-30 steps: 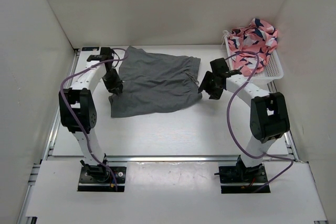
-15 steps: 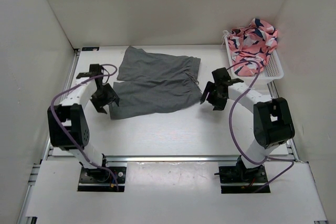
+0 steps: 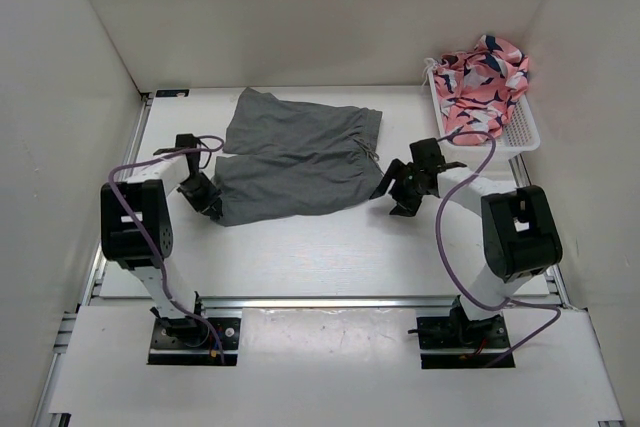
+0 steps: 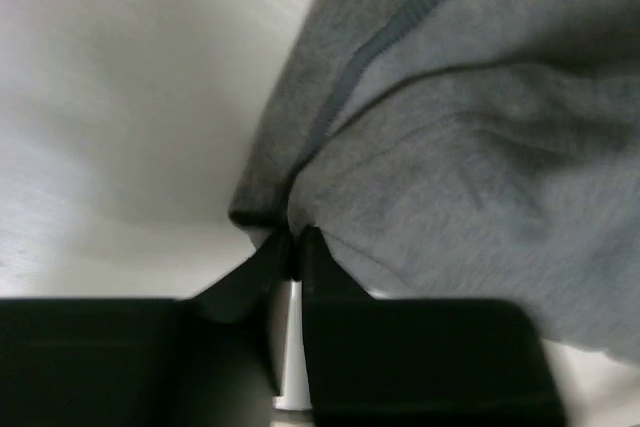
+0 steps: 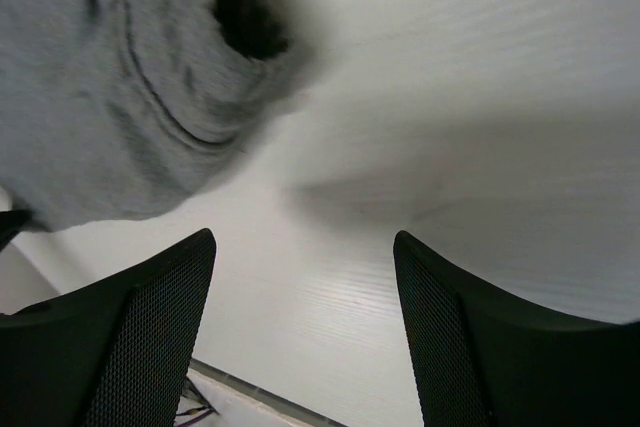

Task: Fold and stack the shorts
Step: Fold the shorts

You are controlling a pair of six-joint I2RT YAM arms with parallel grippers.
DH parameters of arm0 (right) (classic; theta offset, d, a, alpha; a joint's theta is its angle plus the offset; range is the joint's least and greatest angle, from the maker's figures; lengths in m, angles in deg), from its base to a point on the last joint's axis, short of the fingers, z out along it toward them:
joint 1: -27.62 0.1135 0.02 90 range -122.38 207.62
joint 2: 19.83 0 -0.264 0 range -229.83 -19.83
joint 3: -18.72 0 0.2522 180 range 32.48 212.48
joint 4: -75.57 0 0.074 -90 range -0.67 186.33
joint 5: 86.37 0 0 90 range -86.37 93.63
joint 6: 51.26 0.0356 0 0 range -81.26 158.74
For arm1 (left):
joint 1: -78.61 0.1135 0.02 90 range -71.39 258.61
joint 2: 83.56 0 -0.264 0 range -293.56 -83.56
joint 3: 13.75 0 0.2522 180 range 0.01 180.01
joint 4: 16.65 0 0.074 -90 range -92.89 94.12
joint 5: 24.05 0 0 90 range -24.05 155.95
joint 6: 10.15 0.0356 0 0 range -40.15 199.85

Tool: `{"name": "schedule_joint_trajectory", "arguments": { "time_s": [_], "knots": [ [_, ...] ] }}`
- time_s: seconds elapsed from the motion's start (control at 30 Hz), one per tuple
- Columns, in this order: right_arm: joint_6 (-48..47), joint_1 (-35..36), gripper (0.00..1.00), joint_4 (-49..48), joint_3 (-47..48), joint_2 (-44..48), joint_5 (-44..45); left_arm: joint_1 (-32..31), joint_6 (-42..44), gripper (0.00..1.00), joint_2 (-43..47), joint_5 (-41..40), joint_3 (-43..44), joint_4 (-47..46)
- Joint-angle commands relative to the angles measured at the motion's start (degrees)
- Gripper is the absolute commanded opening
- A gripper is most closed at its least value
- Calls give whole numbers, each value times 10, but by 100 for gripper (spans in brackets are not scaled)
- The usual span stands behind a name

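shorts (image 3: 295, 162): we see them lying spread on the table (image 3: 330, 247), between both arms
left gripper (image 4: 294, 243): pinched tight on their near-left corner
right gripper (image 5: 305, 247): fingers wide apart, holding nothing, just beside their right edge

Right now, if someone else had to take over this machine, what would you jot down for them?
Left gripper: jaws shut, tips at the near left corner of the shorts. I cannot tell whether any cloth is caught.
Right gripper: jaws open over bare table, just beside the shorts' right edge, holding nothing.
Shorts: lying flat on the table between the arms, apparently not folded.
Back right: white basket with a pink patterned garment in it.
Done: no fold visible.
Left: fold the shorts, then stack them.
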Motion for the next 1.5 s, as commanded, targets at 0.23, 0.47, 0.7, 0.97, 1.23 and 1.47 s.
{"name": "schedule_joint_trajectory", "arguments": {
  "time_s": [0.23, 0.47, 0.7, 0.97, 1.23, 1.47],
  "knots": [
    [32, 4, 21, -62, 107, -109, 8, -7, 13, 10, 23, 22, 28, -18],
    [-10, 4, 0, 16, 148, -51, 77, -12, 19, 10, 80, 38, 75, 17],
    [-56, 4, 0, 105, 105, 77, 117, -12, 31, 10, 148, 55, 85, 64],
    [-61, 9, 67, 63, 65, 65, 23, -25, 36, 10, 174, 42, 16, 64],
    [-20, 15, 64, -16, 131, -61, -5, -25, 36, 10, 174, 36, 21, 64],
    [-8, 21, 28, -2, 205, -156, 19, -35, 24, 10, 168, 36, 39, 58]
  ]
}}
